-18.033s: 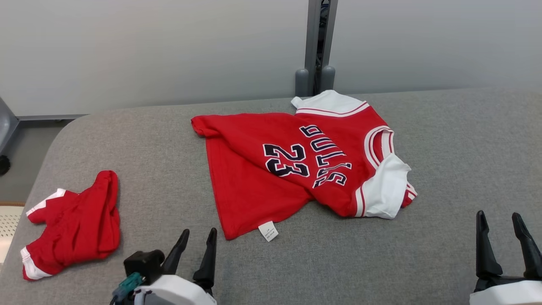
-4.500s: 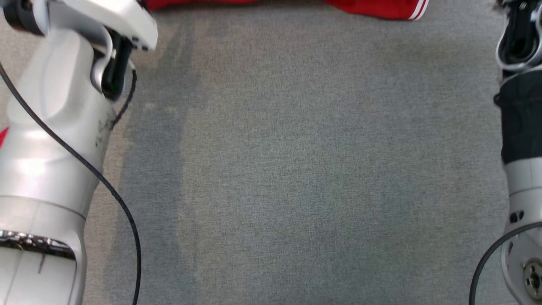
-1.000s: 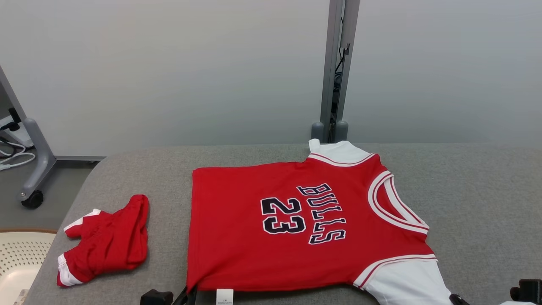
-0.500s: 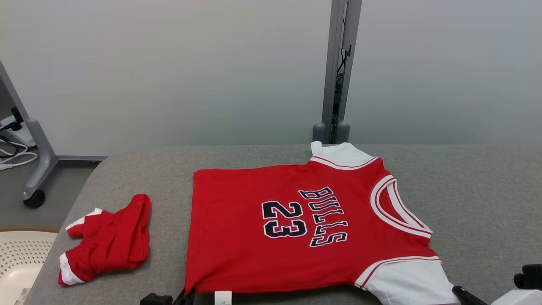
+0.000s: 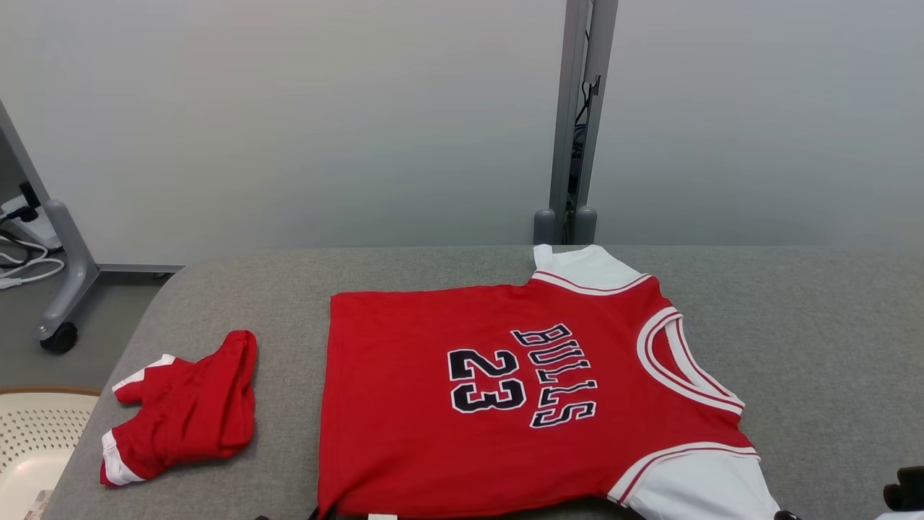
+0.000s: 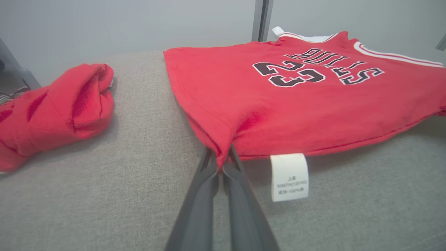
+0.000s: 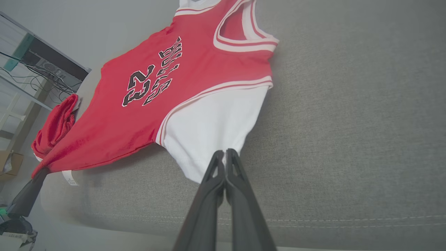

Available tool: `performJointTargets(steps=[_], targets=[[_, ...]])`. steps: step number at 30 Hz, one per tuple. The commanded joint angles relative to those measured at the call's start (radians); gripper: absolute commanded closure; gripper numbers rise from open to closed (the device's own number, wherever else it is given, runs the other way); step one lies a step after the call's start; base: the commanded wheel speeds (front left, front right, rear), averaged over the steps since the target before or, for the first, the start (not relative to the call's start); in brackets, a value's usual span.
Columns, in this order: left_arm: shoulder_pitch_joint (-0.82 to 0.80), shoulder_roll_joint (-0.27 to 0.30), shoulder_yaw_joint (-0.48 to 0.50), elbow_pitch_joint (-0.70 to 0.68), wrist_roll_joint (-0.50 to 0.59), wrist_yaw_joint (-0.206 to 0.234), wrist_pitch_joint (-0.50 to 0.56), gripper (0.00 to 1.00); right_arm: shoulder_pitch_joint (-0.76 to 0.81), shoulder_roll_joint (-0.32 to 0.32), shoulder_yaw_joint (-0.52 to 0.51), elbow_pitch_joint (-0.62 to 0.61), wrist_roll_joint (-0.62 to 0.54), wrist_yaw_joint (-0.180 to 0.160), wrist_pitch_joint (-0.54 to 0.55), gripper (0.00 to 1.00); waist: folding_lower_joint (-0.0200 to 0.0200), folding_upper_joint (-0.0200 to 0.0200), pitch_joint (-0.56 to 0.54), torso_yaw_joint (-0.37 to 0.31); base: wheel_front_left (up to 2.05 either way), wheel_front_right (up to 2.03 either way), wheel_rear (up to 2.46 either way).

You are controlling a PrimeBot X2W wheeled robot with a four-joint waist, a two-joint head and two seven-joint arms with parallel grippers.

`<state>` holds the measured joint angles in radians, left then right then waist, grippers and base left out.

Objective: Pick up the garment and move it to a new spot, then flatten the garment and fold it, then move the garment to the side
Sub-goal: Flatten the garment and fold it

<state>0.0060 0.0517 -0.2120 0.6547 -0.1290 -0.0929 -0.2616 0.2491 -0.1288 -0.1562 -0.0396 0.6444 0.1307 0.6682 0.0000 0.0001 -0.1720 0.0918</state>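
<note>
The jersey (image 5: 505, 390) lies spread flat in the middle of the grey table (image 5: 830, 325). My left claw (image 6: 220, 164) pinches its near left hem corner, and my right claw (image 7: 225, 153) pinches the near white sleeve. I judge the flattening nearly done; folding and moving aside remain.

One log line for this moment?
stage: flatten | jersey: spread on pad | left gripper: shut on hem corner | right gripper: shut on white sleeve

open cushion (image 5: 830, 347) right of jersey (image 5: 505, 383), red bundle (image 5: 184, 408) blocking left
</note>
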Motion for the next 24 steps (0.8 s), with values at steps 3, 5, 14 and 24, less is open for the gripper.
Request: performJointTargets(steps=[3, 5, 14, 24], targets=[[0.002, 0.005, 0.008, -0.015, 0.003, -0.006, -0.004, 1.0, -0.012, 0.004, -0.02, -0.012, -0.004, 0.0, -0.007, 1.0, 0.0, -0.0001, 0.005, 0.003, 0.0, 0.0, 0.0], [-0.013, 0.004, 0.012, -0.022, 0.004, -0.008, -0.004, 1.0, -0.023, 0.007, -0.026, -0.01, -0.001, 0.0, -0.013, 1.0, 0.0, -0.0001, 0.01, 0.005, 0.0, 0.0, 0.0], [-0.088, 0.01, 0.012, -0.02, 0.02, -0.015, -0.004, 1.0, -0.116, -0.014, -0.041, 0.038, -0.005, 0.0, -0.063, 1.0, 0.0, -0.0001, 0.064, 0.012, 0.0, 0.0, 0.0], [-0.182, 0.015, 0.006, 0.015, 0.03, -0.022, -0.004, 1.0, -0.275, -0.032, -0.018, 0.128, -0.029, 0.0, -0.1, 1.0, 0.0, -0.0001, 0.124, 0.016, 0.0, 0.0, 0.0]])
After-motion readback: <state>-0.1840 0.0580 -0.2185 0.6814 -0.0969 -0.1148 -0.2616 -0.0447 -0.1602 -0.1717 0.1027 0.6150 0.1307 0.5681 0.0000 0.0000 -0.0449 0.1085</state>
